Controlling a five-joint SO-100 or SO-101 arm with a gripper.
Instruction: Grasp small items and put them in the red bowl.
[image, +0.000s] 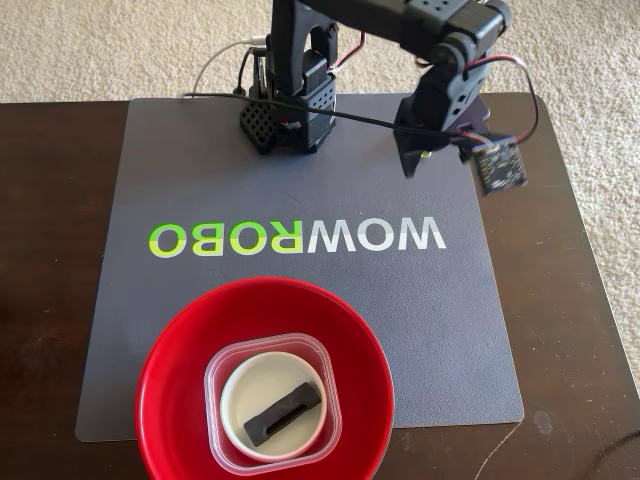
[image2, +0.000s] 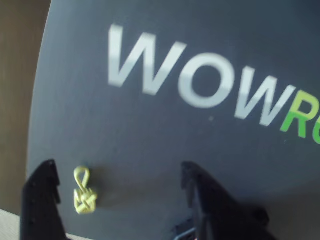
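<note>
The yellow-green looped band (image2: 84, 191) lies on the grey mat in the wrist view, between my gripper's fingers and close to the left one. My gripper (image2: 117, 167) is open and hangs just above the mat; in the fixed view the gripper (image: 415, 160) is at the mat's far right, and the band is mostly hidden under it. The red bowl (image: 170, 350) stands at the mat's near edge. Inside it sits the clear square tub (image: 215, 400), which holds the small white bowl (image: 250, 385), with the black bone-shaped piece (image: 283, 410) lying in that.
A grey mat (image: 450, 330) printed WOWROBO covers the dark wooden table (image: 560, 330). The arm's base (image: 290, 110) stands at the mat's far edge with cables behind it. Beige carpet surrounds the table.
</note>
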